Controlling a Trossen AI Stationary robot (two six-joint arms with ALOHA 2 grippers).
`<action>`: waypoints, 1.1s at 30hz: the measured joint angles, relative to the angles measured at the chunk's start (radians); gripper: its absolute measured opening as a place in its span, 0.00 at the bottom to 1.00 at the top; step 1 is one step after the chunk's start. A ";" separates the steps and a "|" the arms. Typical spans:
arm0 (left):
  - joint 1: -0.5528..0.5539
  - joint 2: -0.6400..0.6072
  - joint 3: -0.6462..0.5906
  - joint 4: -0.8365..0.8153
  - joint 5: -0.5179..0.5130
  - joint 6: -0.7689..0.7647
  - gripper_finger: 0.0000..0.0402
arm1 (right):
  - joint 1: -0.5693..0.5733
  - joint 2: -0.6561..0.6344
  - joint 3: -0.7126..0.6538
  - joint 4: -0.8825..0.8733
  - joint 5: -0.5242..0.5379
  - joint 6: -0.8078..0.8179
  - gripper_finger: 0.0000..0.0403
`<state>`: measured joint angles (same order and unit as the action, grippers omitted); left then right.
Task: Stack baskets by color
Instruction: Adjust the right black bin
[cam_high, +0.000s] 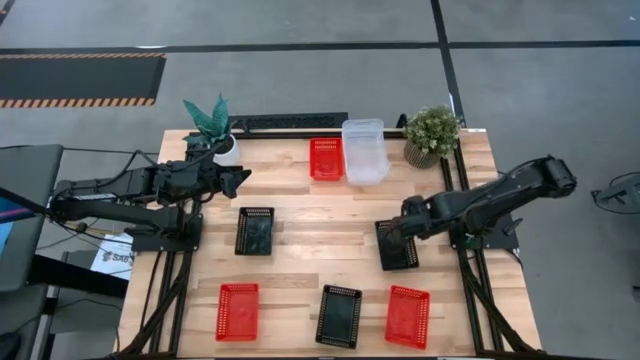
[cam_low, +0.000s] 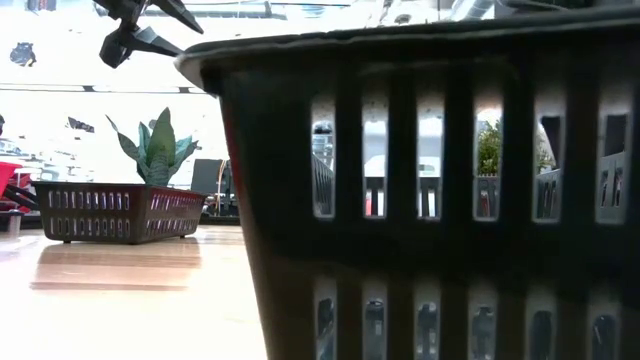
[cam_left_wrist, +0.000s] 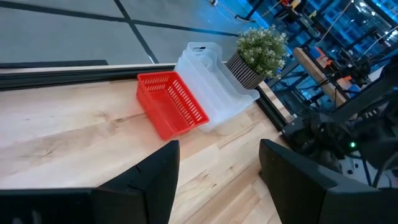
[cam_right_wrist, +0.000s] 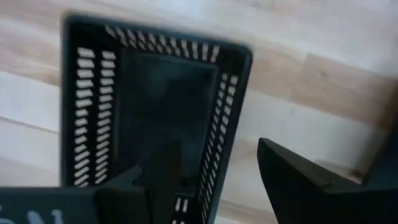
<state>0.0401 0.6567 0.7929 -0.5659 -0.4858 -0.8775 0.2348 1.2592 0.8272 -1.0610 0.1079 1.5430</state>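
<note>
The black mesh basket (cam_high: 397, 245) at the right-middle of the wooden surface (cam_high: 300, 205) lies under the right claw (cam_high: 392, 238); in the right wrist view the spread fingers straddle one of its side walls, one finger (cam_right_wrist: 163, 168) inside and the other outside, not yet pinching it. Two more black baskets lie apart, one at centre-left (cam_high: 254, 230) and one at the near edge (cam_high: 339, 316). The red mesh baskets are also unstacked: near left (cam_high: 237, 310), near right (cam_high: 407, 316), and far centre (cam_high: 326, 158). Just beside that last one the clear baskets (cam_high: 364, 150) appear already nested, though their count cannot be told. By this evidence only the clear stack is done; red and black remain. The left claw (cam_high: 238, 178) waits, spread and empty, near the leafy potted plant (cam_high: 212, 125).
</note>
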 joint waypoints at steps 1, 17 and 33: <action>0.000 0.000 0.000 0.000 0.000 0.003 0.52 | 0.009 0.013 0.000 0.002 -0.003 0.007 0.58; 0.000 0.000 0.000 -0.002 0.003 0.013 0.52 | 0.052 0.068 -0.098 0.208 -0.057 0.084 0.41; 0.000 0.000 0.000 -0.002 0.004 0.020 0.52 | 0.051 -0.103 -0.062 0.202 0.020 0.069 0.43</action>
<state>0.0399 0.6564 0.7929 -0.5674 -0.4819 -0.8574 0.2855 1.1565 0.7657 -0.8593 0.1280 1.6123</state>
